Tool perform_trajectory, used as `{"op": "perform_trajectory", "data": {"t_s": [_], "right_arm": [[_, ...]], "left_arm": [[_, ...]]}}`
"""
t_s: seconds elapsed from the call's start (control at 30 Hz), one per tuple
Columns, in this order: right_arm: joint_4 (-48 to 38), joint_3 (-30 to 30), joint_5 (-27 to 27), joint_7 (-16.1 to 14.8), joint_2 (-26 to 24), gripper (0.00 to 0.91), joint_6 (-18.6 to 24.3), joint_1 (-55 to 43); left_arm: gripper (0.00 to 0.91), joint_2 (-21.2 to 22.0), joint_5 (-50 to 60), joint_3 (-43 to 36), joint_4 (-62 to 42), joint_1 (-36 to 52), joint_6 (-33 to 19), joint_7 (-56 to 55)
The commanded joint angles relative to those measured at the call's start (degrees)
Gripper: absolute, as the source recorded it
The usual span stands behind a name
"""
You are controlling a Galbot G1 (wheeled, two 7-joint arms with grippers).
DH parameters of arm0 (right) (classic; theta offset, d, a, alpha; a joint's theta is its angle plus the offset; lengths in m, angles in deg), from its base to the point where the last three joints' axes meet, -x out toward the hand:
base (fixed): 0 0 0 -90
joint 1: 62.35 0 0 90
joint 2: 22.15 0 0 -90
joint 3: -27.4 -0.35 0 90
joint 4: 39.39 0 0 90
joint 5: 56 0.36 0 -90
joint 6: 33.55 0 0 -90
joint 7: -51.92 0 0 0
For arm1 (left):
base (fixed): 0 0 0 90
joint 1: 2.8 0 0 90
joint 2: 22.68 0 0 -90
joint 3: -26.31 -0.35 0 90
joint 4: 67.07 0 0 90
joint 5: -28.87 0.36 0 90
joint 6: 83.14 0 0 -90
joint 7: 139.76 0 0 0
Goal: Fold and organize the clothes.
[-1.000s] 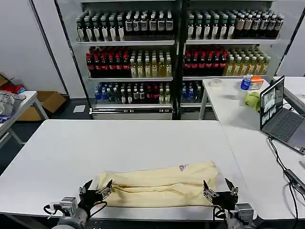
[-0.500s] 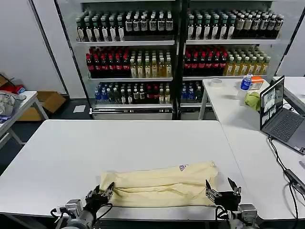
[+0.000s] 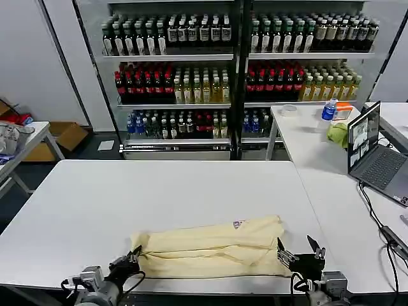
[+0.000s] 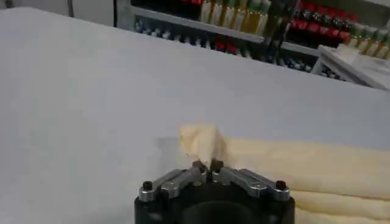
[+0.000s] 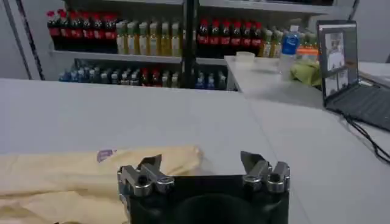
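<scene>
Comparing w/ a moment ago: left end effector [image 3: 132,260] has dropped lower toward the near table [image 3: 95,204] edge and its fingers have gone from spread to pressed together, now pinching the near-left corner of the T-shirt [image 3: 210,245]; that corner is pulled up into a small peak, seen clearly in the left wrist view, where the end effector [image 4: 207,165] grips the cloth [image 4: 286,170] betw. its tips. T-shirt has shifted slightly toward the robot and a bit left; small purple label [image 3: 238,224] near the neck moved w/ it. Right end effector [image 3: 298,250] sits at about the same height and a touch farther right than before, fingers spread wide, holding nothing. T-shirt lies folded into a long band across the near part of the white table, wrinkled, pale cream-yellow. Its right end lies just beside the right end effector's left finger; in the right wrist view, end effector [image 5: 204,167] is open w/ the T-shirt [image 5: 91,170] off to one side of it, not betw. the fingers, label [image 5: 105,156] facing up. Behind the table: drink shelves [image 3: 236,70]; side table w/ laptop [image 3: 376,153] on the robot's right.
</scene>
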Motion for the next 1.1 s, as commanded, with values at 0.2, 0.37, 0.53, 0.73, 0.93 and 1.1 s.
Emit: {"op": "perform_trajectory", "data": {"t_s": [0.2, 0.37, 0.53, 0.73, 0.93, 1.1], "right_arm": [[-0.30, -0.01, 0.80, 0.10, -0.46, 0.907, 0.02, -0.83], [-0.60, 0.14, 1.74, 0.20, -1.09, 0.907, -0.04, -1.78], [-0.92, 0.07, 2.72, 0.30, -1.88, 0.907, -0.05, -2.60], [-1.34, 0.27, 3.26, 0.38, -2.47, 0.907, -0.06, -3.23], [-1.91, 0.64, 3.23, 0.39, -2.97, 0.907, -0.04, -3.47], [-2.13, 0.41, 3.23, 0.48, -3.66, 0.907, -0.09, -3.21]], "left_arm": [[0.010, -7.38, -3.88, 16.92, -2.49, 0.63, 1.34, 1.15], [0.010, -11.77, -3.25, 24.32, -7.64, 2.33, 2.51, 2.72], [0.010, -14.91, -2.48, 28.12, -11.24, 3.78, 3.42, 3.77], [0.020, -14.32, -2.62, 26.50, -2.18, 3.85, 4.78, 2.76], [0.010, -10.41, -0.12, 17.14, 7.71, 4.11, 5.33, 0.81], [0.020, -4.54, 1.17, 8.12, 11.42, 6.55, 6.25, -1.68]]}}
